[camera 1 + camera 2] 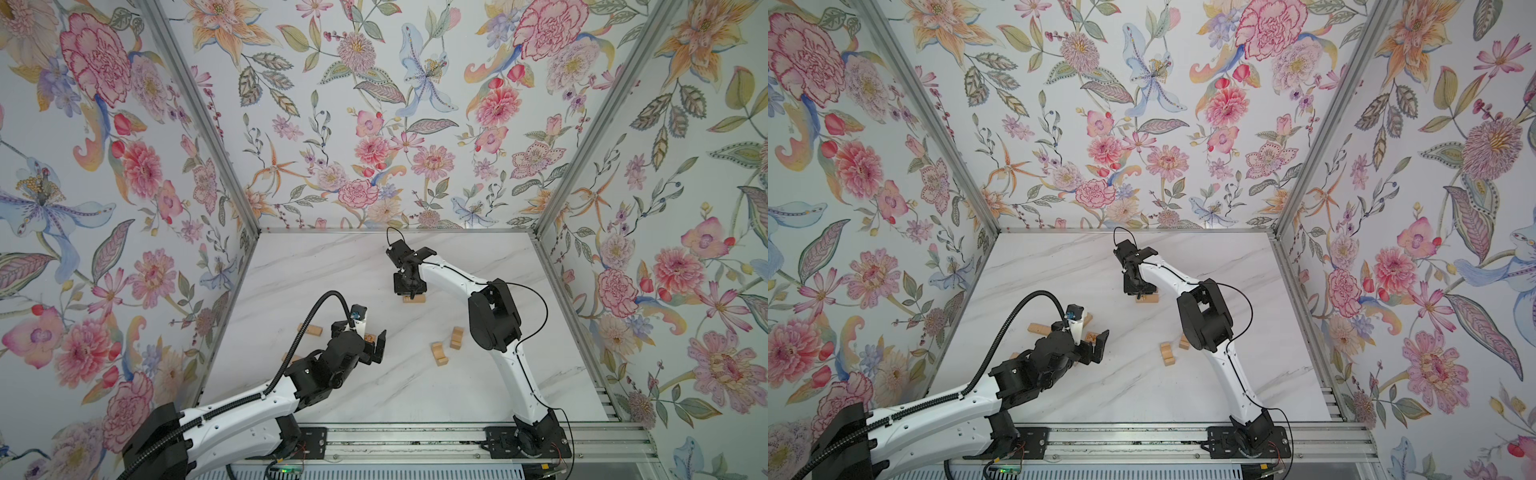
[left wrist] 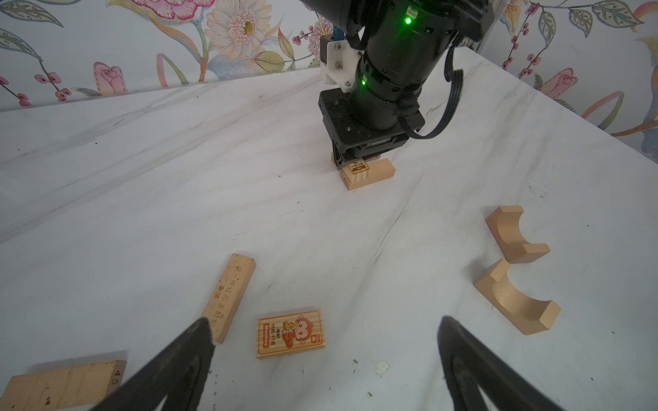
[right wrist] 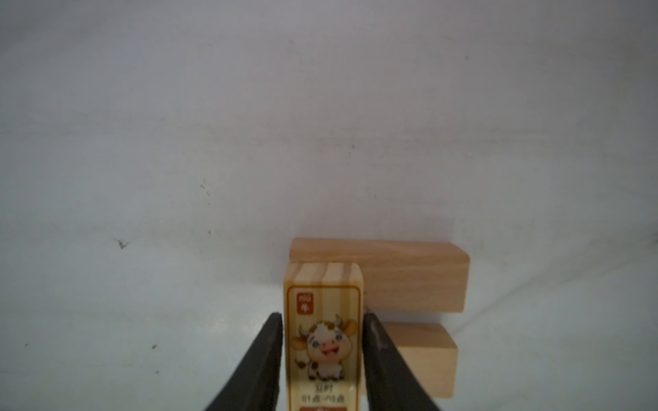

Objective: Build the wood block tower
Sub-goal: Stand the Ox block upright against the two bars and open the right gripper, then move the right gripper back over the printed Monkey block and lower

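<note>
Two plain bars (image 3: 409, 277) under cow blk (image 3: 324, 356), R gripper (image 3: 323, 316) flanking it.

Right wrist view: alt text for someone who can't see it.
A cow-printed wooden block lies across two plain wooden bars on a pale tabletop. The black fingers of the right gripper flank it closely; whether they grip it is unclear.

The worktop (image 1: 374, 395) is white marble with faint grey veins; the walls (image 1: 374, 104) carry pink, orange and blue flowers with green leaves on a pale ground. The wood blocks (image 1: 440, 354) are light tan: the monkey block (image 2: 290, 338) and the cow block (image 3: 323, 338) have orange-framed cartoon prints, one bar (image 2: 229, 297) dark engraved characters, two arch blocks (image 2: 516, 235) plain. The arms (image 1: 513, 365) are white and black
</note>
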Controlling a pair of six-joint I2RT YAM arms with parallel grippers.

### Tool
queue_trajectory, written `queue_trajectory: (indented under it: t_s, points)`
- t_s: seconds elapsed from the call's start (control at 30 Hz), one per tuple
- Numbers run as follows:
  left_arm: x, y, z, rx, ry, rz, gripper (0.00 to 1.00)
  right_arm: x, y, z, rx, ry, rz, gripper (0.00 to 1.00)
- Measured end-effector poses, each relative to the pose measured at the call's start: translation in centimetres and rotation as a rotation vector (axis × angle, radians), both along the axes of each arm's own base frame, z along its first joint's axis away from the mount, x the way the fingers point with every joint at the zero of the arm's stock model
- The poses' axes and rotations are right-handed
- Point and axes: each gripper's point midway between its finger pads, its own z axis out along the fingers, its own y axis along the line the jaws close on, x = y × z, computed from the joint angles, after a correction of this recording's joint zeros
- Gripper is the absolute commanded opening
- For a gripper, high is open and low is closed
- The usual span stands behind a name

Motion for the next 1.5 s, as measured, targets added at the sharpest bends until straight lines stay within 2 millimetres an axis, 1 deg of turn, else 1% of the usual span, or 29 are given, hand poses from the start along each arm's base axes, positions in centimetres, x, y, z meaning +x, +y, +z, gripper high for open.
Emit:
queue_trajectory:
  t_s: [0.27,0.37,0.47,0.57,0.67,0.77,0.87,0.93,1.03,1.13,1.3,1.5]
  points:
    - [0.0,0.0,0.1,-0.002,0.000,-0.002,0.99,0.0,0.0,0.1,0.001,-0.002,0.001,0.52]
    - [-0.1,0.1,0.4,-0.011,-0.007,-0.002,0.99,0.0,0.2,0.9,0.009,-0.013,0.004,0.53]
    - [-0.3,0.3,1.1,-0.028,-0.019,-0.002,0.99,-0.1,0.5,2.5,0.028,-0.038,0.008,0.53]
    - [-0.5,0.7,1.9,-0.050,-0.031,0.000,0.99,-0.5,0.9,4.8,0.053,-0.070,0.019,0.54]
    - [-1.0,1.3,2.4,-0.082,-0.034,0.008,0.99,-1.5,1.6,6.9,0.072,-0.098,0.043,0.56]
    - [-1.6,2.3,2.2,-0.112,-0.022,0.022,0.99,-3.2,2.9,8.0,0.085,-0.112,0.093,0.58]
    - [-2.4,3.4,1.8,-0.146,-0.005,0.039,0.99,-5.5,4.2,7.6,0.086,-0.099,0.144,0.59]
    - [-2.9,4.1,1.9,-0.174,0.002,0.050,0.99,-7.3,5.2,6.7,0.092,-0.072,0.186,0.60]
    - [-3.6,5.0,2.0,-0.213,0.010,0.064,0.99,-9.5,6.1,5.3,0.095,-0.038,0.238,0.63]
    - [-4.0,5.6,2.0,-0.233,0.024,0.074,0.99,-11.2,6.7,4.2,0.101,-0.015,0.282,0.63]
    - [-4.5,6.2,1.7,-0.255,0.049,0.091,0.99,-13.2,7.4,3.5,0.147,0.003,0.334,0.66]
    - [-4.8,6.7,1.4,-0.286,0.063,0.106,0.99,-15.1,8.7,2.3,0.191,0.020,0.401,0.69]
